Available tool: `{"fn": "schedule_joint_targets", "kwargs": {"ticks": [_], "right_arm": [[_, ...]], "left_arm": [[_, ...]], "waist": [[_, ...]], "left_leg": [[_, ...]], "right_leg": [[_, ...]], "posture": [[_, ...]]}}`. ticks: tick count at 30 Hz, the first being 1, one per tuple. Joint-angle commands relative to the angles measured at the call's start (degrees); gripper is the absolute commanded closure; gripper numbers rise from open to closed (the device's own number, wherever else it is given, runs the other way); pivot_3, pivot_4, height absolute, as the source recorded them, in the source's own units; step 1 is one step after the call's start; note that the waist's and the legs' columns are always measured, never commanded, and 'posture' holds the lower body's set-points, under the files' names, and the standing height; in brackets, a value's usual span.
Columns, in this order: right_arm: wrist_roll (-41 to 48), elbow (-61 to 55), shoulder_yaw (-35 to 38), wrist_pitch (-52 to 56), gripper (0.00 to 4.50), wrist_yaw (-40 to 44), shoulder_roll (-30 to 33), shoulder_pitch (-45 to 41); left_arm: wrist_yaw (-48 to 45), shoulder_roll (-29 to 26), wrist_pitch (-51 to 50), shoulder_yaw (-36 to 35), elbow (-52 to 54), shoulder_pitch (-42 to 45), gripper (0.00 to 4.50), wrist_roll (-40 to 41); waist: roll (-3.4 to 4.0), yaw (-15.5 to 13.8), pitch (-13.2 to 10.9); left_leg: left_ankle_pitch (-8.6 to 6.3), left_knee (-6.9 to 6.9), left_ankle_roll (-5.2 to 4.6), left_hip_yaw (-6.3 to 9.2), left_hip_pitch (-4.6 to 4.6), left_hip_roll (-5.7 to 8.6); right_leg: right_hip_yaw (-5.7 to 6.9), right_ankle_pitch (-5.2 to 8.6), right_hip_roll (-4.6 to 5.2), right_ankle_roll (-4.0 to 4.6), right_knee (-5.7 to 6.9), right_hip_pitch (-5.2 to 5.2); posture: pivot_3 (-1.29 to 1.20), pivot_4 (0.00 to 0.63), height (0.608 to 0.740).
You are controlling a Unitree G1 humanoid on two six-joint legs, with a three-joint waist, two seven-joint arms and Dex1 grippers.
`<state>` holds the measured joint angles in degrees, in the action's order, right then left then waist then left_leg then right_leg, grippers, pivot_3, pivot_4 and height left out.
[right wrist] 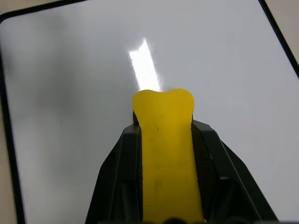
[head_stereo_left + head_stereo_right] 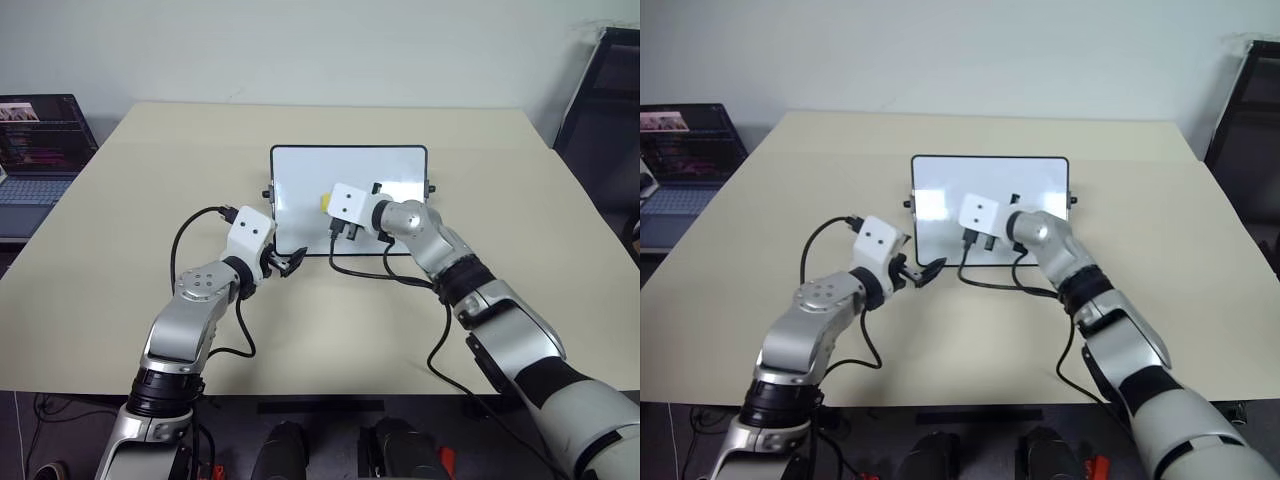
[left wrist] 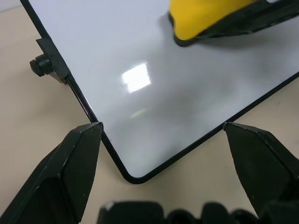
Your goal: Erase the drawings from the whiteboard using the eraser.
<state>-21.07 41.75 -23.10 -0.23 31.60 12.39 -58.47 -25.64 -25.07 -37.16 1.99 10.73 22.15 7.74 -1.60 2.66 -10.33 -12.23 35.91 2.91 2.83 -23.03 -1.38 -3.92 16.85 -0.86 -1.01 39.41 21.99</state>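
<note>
The right gripper (image 1: 163, 140) is clamped on the eraser (image 1: 164, 154). Its two black fingers (image 1: 119, 177) press against the long sides of the yellow block, and the rounded end of the eraser protrudes just past the fingertips. In the left wrist view the eraser's dark underside sits on or just above the white surface; contact cannot be confirmed. The gripper with the eraser is over the middle of the whiteboard (image 2: 300, 170), toward the board's near half.

The left gripper (image 3: 175, 140) stands spread wide and holds nothing. Its two fingers (image 3: 74, 163) straddle the near left corner of the whiteboard: one fingertip touches or nearly touches the board's left frame edge, the other lies just outside the near edge. A small black side knob (image 3: 41, 64) sits on the left frame, beyond that fingertip.

The board surface in view around the eraser is white, with light glare. The drawings cannot be made out. The whiteboard lies flat on the beige table (image 2: 120, 230).
</note>
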Motion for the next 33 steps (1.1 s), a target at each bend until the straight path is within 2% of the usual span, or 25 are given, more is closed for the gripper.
{"fn": "schedule_joint_targets", "kwargs": {"ticks": [1,6,10,16,19,22,26,33], "right_arm": [[0.0,-3.3,1.4,5.3,3.43,0.9,2.0,3.1],[3.9,-13.4,6.2,8.8,3.43,-1.2,0.8,6.4],[8.4,-28.5,11.6,16.3,3.43,-1.0,1.0,10.9],[12.3,-55.5,20.0,34.4,3.44,-2.4,2.7,25.3],[12.8,-63.9,22.4,40.8,3.44,-4.4,2.7,31.2],[16.3,-73.3,27.0,45.6,3.44,-6.2,0.4,41.4],[15.6,-76.3,27.2,46.7,3.44,-10.0,-0.7,51.7],[16.5,-71.1,32.6,47.4,3.44,-19.7,-5.3,50.1]], "left_arm": [[-0.1,0.0,0.5,-0.2,1.8,0.6,0.0,0.2],[-1.3,0.1,1.5,0.8,0.5,2.0,0.0,0.1],[-3.8,0.4,3.1,1.2,0.4,3.3,0.0,1.5],[-13.5,-0.5,6.5,3.3,2.2,5.0,0.0,6.1],[-17.3,-1.0,8.9,4.2,0.7,6.5,0.0,6.9],[-25.1,-0.8,15.4,8.3,-2.3,9.0,0.0,7.0],[-30.4,2.9,24.1,12.8,-10.4,11.5,0.0,5.1],[-35.8,5.6,34.6,16.8,-21.2,15.2,0.0,1.6]], "waist": [[0.0,0.0,0.0],[0.0,0.0,0.0],[0.0,-0.1,0.0],[0.0,-0.9,0.0],[0.01,-1.0,0.0],[0.01,-1.1,0.0],[0.05,-1.0,0.0],[0.09,0.1,0.0]], "left_leg": [[0.0,0.0,0.0,-0.01,0.02,-0.01],[0.02,0.04,0.0,-0.01,0.03,-0.02],[0.01,0.03,0.0,-0.02,-0.23,0.0],[-0.05,-0.01,0.07,0.12,-0.74,-0.06],[-0.07,0.01,0.08,0.1,-0.82,-0.02],[-0.07,0.04,0.07,0.09,-0.79,0.0],[-0.07,0.06,0.06,0.01,-0.76,0.08],[-0.05,0.1,0.03,-0.22,-0.6,-0.01]], "right_leg": [[0.0,0.0,0.0,0.0,0.01,0.0],[0.01,0.01,-0.03,-0.01,0.02,-0.04],[0.01,0.0,-0.02,0.0,-0.01,0.2],[0.31,0.0,-0.02,0.02,-0.41,0.39],[0.3,0.01,0.01,0.02,-0.47,0.41],[0.32,0.01,-0.02,0.01,-0.44,0.39],[0.32,0.13,-0.06,-0.13,-0.44,0.33],[0.2,0.17,-0.25,-0.25,-0.35,0.36]], "posture": [[0.0,0.15,0.74],[0.0,0.15,0.74],[0.0,0.15,0.74],[0.0,0.15,0.74],[0.0,0.15,0.74],[0.0,0.15,0.74],[0.0,0.15,0.74],[0.0,0.15,0.74]]}}
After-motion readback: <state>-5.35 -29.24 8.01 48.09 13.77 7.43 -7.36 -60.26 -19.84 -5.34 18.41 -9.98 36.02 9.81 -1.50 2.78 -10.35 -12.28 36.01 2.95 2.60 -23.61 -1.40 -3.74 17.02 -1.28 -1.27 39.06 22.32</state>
